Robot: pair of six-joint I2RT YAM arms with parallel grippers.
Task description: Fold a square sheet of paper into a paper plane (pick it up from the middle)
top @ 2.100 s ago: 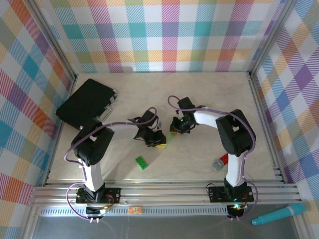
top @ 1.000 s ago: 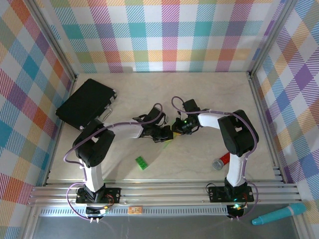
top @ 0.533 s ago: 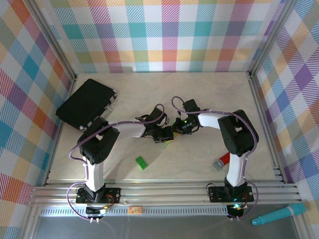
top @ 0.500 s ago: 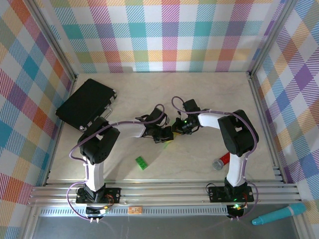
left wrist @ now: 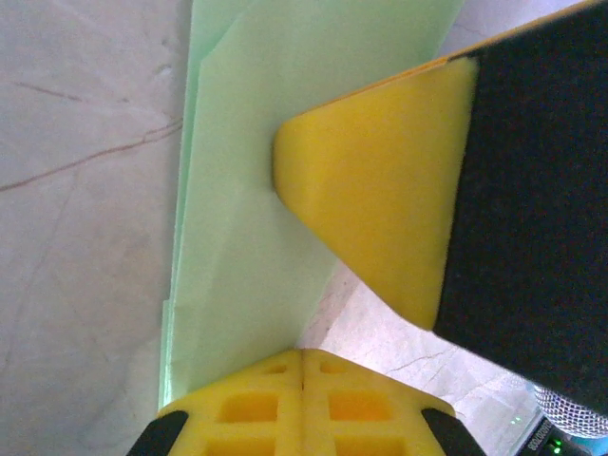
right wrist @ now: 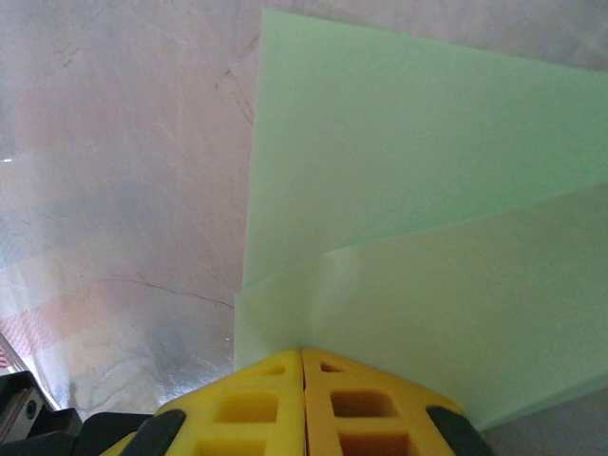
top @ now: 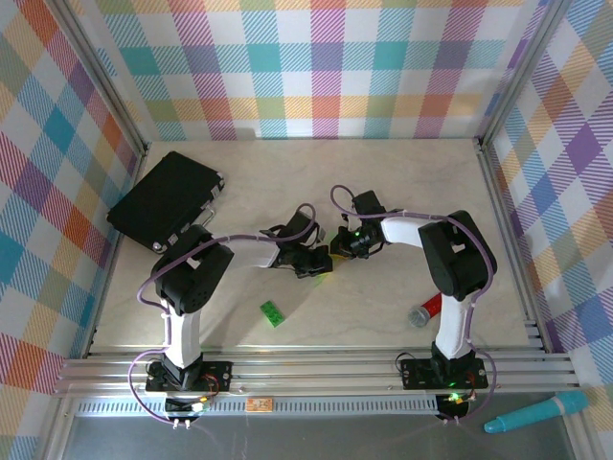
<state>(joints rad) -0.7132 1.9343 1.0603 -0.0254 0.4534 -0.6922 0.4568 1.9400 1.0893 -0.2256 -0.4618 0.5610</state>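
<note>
Left gripper [left wrist: 302,361], jaws closed, tip set on the near edge of the folded pale-green paper [left wrist: 242,190], which runs toward 12 o'clock. Right gripper [right wrist: 302,356], likewise closed, presses the same paper from 3 o'clock. From above, a green brick [top: 273,313] lies at 7 o'clock of both on the table [top: 402,182].

I see pastel plaid walls [top: 326,67] on three sides, a pale marbled table [top: 412,182] under bright, even light, and aluminium rails [top: 316,369] along its near edge.
</note>
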